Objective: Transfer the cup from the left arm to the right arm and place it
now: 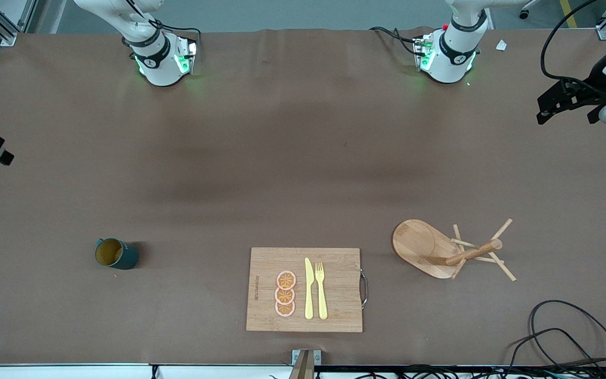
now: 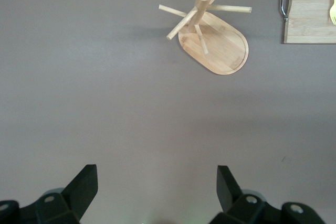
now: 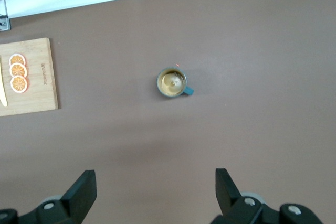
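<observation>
Teal cup [image 1: 117, 253] stood at the right arm's end, far from the left gripper [image 2: 157, 187]; a reach risked failing. Both it and right gripper [image 3: 156, 190] gaped empty.

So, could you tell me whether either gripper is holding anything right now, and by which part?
Nothing is held. The left gripper and right gripper are both open and empty, high over the table; the cup stands untouched toward the right arm's end.

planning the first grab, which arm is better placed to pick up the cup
Right. The cup stands toward the right arm's end of the table, and the open right gripper looks down on it; the open left gripper overlooks the peg rack.
</observation>
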`<state>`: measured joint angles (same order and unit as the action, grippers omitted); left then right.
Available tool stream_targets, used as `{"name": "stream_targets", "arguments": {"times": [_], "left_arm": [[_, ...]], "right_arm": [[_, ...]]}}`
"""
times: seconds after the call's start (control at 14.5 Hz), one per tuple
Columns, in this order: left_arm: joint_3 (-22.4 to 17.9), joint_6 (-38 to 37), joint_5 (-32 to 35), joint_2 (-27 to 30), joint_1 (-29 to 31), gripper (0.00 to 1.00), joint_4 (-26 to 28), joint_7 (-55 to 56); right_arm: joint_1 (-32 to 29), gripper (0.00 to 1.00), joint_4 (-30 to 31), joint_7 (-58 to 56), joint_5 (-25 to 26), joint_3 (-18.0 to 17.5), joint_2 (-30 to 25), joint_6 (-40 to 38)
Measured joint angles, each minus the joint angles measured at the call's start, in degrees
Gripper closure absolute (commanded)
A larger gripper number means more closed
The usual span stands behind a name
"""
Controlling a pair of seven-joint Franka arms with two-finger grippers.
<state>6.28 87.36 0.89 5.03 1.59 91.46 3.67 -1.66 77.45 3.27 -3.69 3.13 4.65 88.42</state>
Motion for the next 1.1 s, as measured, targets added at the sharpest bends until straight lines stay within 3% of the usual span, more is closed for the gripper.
{"name": "stream_targets", "arguments": {"times": [0.41,1.1], "left_arm": [[0.0,0.0,0.0,0.1,0.0,0.00,-0.1,-0.1],[0.0,0.0,0.0,0.1,0.0,0.00,-0.4,-0.1]], "right_arm": [[0.0,0.00,11.4,-0.3,0.6,0.1,-5.2,5.8],[-1.0,0.00,12.0,-2.8,0.9,0.3,-7.0,3.6]]}}
